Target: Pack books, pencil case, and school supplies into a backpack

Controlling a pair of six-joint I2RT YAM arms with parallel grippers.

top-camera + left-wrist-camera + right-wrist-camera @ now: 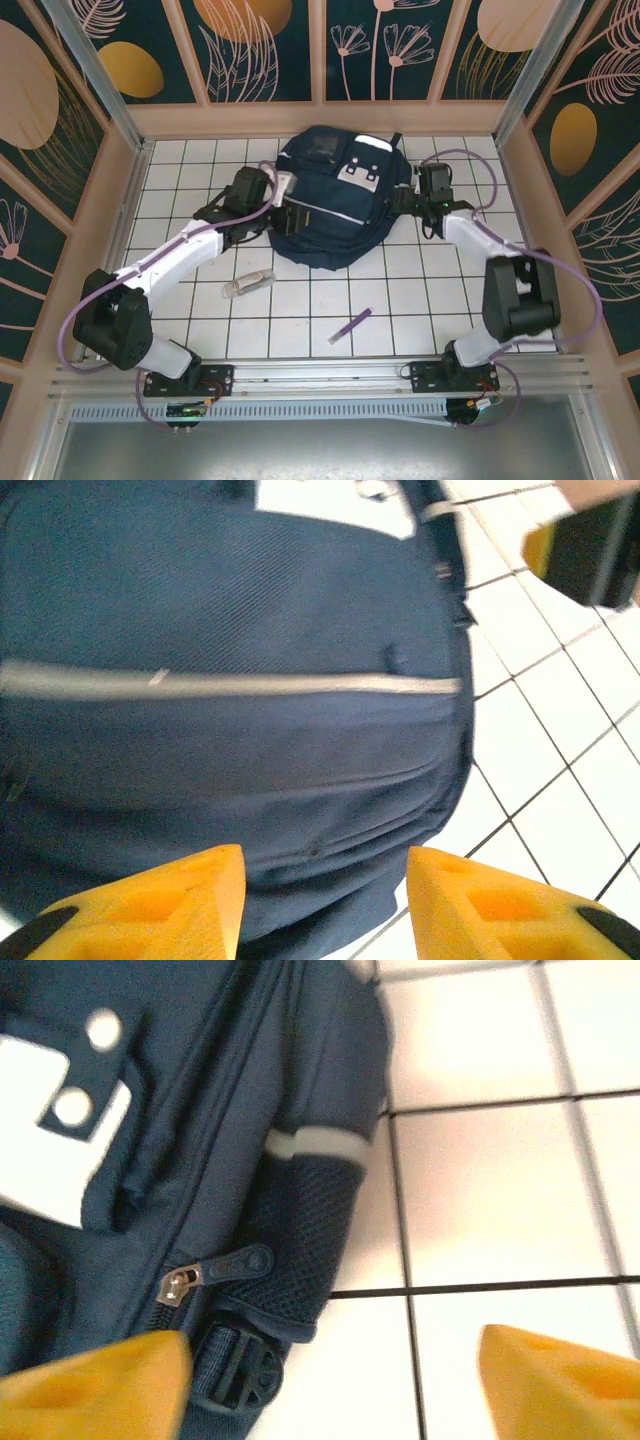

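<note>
The navy backpack (335, 205) lies flat at the back middle of the tiled table, with a pale stripe and white patches on top. My left gripper (288, 215) is at its left edge; in the left wrist view it (325, 865) stands open, blue fabric (250, 780) just beyond the yellow fingertips. My right gripper (413, 203) is at the backpack's right side and is open (335, 1345) over a zipper pull (215, 1268) and a buckle (237, 1370). A purple pen (350, 325) and a clear packet (248, 285) lie loose in front. The books are out of view.
Wooden walls close in the table on three sides. A metal rail (320, 375) with both arm bases runs along the near edge. The right gripper's dark body (590, 550) shows across the backpack in the left wrist view.
</note>
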